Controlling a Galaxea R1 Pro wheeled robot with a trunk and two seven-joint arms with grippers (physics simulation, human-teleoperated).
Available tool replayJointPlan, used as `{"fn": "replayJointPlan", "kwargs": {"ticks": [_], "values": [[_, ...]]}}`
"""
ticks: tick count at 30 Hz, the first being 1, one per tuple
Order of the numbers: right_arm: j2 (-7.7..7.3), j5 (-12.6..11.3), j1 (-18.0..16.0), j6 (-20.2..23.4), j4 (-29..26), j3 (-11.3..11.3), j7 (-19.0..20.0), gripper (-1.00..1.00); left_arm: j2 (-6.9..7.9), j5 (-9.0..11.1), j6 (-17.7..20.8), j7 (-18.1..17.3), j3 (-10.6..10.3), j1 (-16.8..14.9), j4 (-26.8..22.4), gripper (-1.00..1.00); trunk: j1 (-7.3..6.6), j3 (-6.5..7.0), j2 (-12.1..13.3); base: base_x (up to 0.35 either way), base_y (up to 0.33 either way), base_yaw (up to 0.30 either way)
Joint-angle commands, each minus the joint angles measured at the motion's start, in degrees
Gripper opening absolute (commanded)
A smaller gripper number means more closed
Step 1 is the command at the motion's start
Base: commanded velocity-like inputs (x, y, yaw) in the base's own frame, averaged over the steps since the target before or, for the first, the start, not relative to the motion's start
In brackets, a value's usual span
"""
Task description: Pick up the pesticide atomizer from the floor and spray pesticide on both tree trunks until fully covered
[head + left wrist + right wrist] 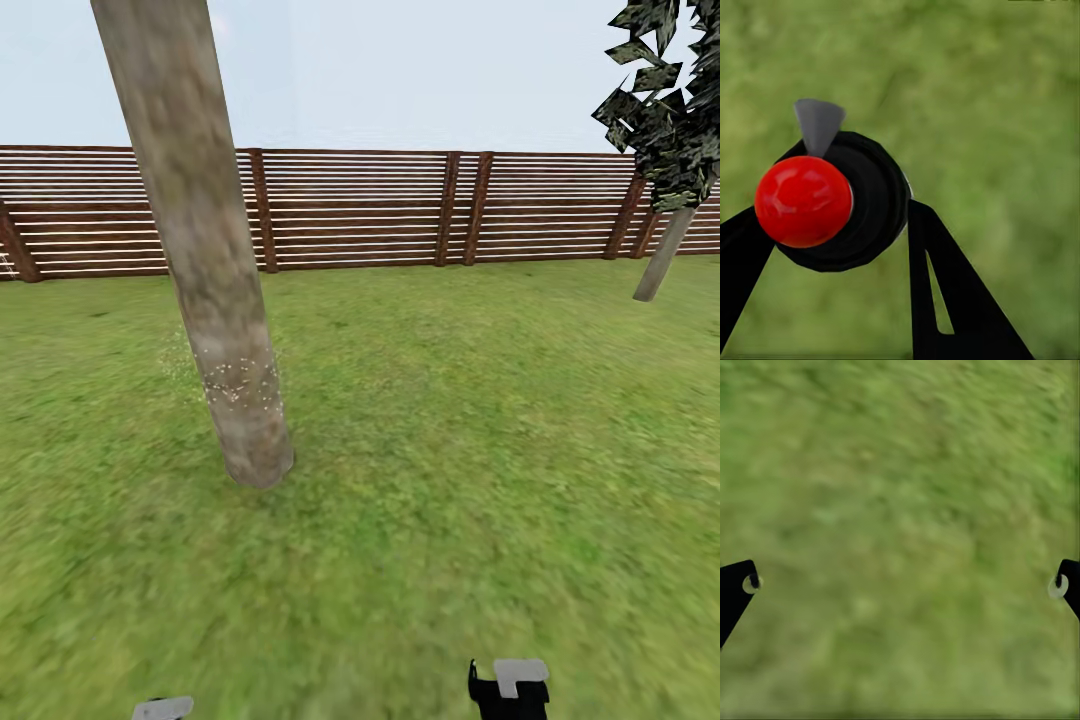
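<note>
Left fingers clamping atomizer (red-capped); speckled trunk ahead

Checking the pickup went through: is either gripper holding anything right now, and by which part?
The left gripper holds the pesticide atomizer, its fingers clamped on either side of the round black body just below the red cap. The right gripper is open over grass.

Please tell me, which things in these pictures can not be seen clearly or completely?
- Near tree trunk: head view's top edge cuts off its canopy.
- Far tree: right edge cuts its canopy.
- Pesticide atomizer: left gripper holds it; lower body hidden behind its own top.
- Right gripper: fingertips only.
</note>
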Motion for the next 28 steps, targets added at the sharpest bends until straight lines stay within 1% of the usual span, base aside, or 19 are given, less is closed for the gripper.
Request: {"fn": "replayJointPlan", "kwargs": {"ticks": [1,10,14,17,24,25,28], "values": [[0.01,0.59,-0.03,-0.12,0.04,-0.45,-0.26,1.0,-0.03,0.57,-0.16,-0.1,-0.25,-0.02,0.04,-1.0,-0.01,-0.05,-0.02,0.0,0.0,0.0],[0.19,0.93,0.25,-0.03,0.18,-0.28,-0.12,1.0,0.12,0.61,-0.15,-0.03,-0.13,-0.01,0.16,-1.0,-0.01,-0.05,-0.02,0.0,0.0,0.0],[0.18,0.92,3.01,0.05,0.21,-0.28,-0.1,1.0,0.14,0.61,-0.2,-0.03,-0.12,-0.01,0.14,-1.0,-0.01,-0.05,-0.02,0.0,0.0,0.0],[0.18,0.92,4.01,0.05,0.21,-0.28,-0.09,1.0,0.15,0.61,-0.21,-0.03,-0.13,-0.01,0.09,-1.0,-0.01,-0.05,-0.02,0.0,0.0,0.0],[0.18,0.92,4.19,0.06,0.21,-0.28,-0.09,1.0,0.3,0.61,-0.21,-0.03,-0.15,-0.01,0.09,-1.0,-0.01,-0.05,-0.02,0.0,0.0,0.0],[0.18,0.87,4.2,0.06,0.2,-0.28,-0.09,1.0,0.74,0.61,-0.21,-0.03,0.1,-0.01,0.09,-1.0,-0.01,-0.05,-0.02,0.0,0.0,0.0],[0.18,0.84,4.2,0.06,0.18,-0.28,-0.09,1.0,1.07,0.61,-0.21,-0.03,0.33,-0.01,0.09,-1.0,-0.01,-0.05,-0.02,0.0,0.0,0.0]]}}
